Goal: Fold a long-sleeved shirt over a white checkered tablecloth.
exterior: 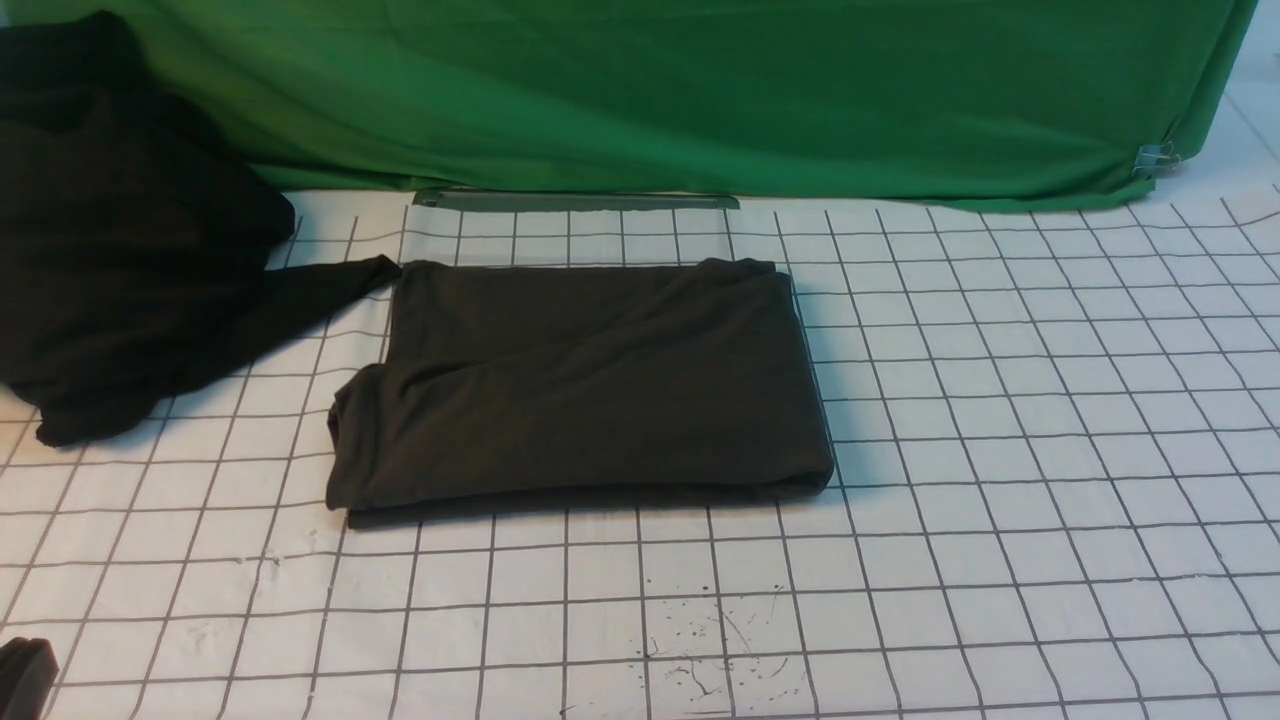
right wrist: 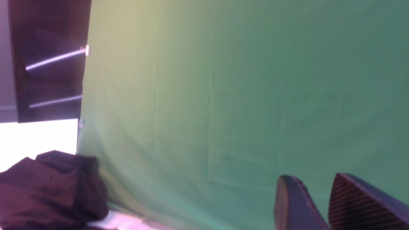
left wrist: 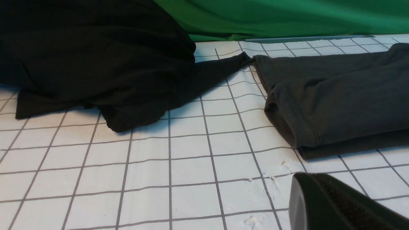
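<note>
The long-sleeved shirt [exterior: 590,380] lies folded into a dark brownish rectangle in the middle of the white checkered tablecloth [exterior: 1000,450]; no logo or label shows. In the left wrist view its folded edge [left wrist: 335,95] rests on the tablecloth [left wrist: 143,166]. My left gripper [exterior: 25,675] peeks in at the near left corner, well short of the shirt. In its wrist view the left gripper [left wrist: 306,179] is shut with nothing in it. My right gripper [right wrist: 312,177] is out of the front view. It stands open and empty, raised, facing the green cloth [right wrist: 239,95].
A deeper black garment [exterior: 110,230] is heaped at the far left, one flap reaching the shirt's far left corner [left wrist: 223,68]. Green cloth [exterior: 700,90] hangs along the back, held by a clip [exterior: 1155,158]. A grey strip [exterior: 575,201] lies at its foot.
</note>
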### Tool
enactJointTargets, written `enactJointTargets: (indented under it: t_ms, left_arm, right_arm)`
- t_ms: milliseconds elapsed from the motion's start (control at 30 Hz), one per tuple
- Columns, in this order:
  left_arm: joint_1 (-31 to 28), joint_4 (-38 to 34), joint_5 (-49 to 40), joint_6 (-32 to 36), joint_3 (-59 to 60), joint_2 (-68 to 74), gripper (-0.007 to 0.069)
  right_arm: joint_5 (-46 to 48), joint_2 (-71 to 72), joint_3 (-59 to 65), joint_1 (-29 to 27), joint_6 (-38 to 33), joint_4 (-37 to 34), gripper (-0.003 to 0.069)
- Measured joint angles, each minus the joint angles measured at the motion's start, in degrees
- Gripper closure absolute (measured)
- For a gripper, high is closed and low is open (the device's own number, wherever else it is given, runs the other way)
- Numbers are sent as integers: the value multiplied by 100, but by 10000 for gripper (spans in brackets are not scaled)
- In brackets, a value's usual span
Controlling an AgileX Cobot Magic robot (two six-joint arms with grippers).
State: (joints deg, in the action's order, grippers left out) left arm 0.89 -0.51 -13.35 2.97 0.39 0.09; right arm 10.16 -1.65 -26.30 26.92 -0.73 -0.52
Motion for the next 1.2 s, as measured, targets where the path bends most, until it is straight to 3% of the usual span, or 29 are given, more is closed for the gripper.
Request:
enactJointTargets:
  t_ms: [233, 367, 567, 733, 1200]
  left_arm:
    - [0, 0, 0, 0, 0, 0, 622]
    - [0, 5, 0, 0, 0, 0, 622]
    - [0, 5, -2, 0, 0, -9, 620]
    - [0, 5, -1, 0, 0, -11, 612]
    - [0, 13, -1, 0, 0, -11, 606]
  right_arm:
    - [-23, 0, 384, -6, -90, 20, 463]
    - [-38, 157, 818, -282, -598, 52, 460]
    - [-107, 159, 2251, -1780, -750, 52, 447]
    - [400, 154, 2671, -2511, -320, 86, 434]
    - [429, 154, 2671, -2642, -479, 100, 422]
